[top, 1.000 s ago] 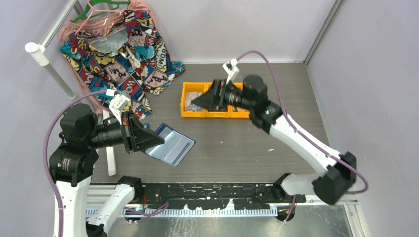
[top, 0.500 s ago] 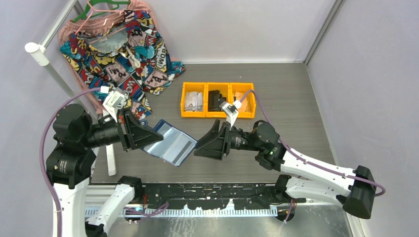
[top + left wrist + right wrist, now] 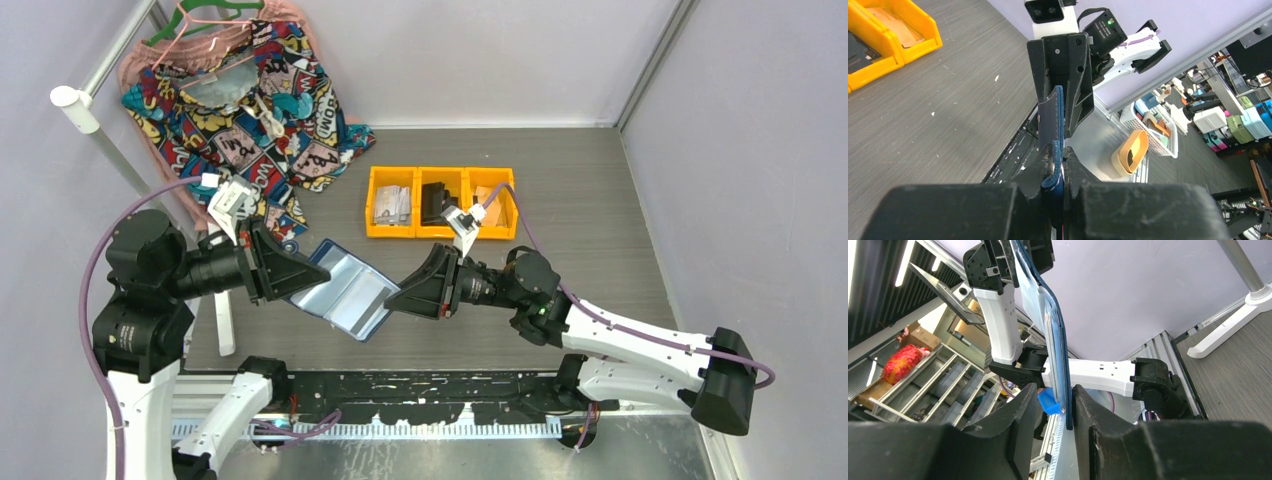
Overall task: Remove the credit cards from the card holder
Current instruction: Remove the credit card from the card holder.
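Observation:
The navy card holder hangs open above the table, its lighter blue pocketed inside facing up. My left gripper is shut on its left flap; in the left wrist view the blue leather stands pinched between the fingertips of that gripper. My right gripper straddles the holder's right edge. In the right wrist view the card holder sits between the jaws of the right gripper, against the right finger, with a gap to the left finger. A tan credit card lies in the right yellow bin.
Three yellow bins stand in a row at the table's middle back, holding a grey papery stack and a black item. A comic-print shirt on a hanger lies at the back left. A white stand rests by the left arm.
My right arm swung from over the yellow bins down to the card holder's right edge, its jaws narrowing around it. My left gripper kept its hold and tilted the holder slightly.

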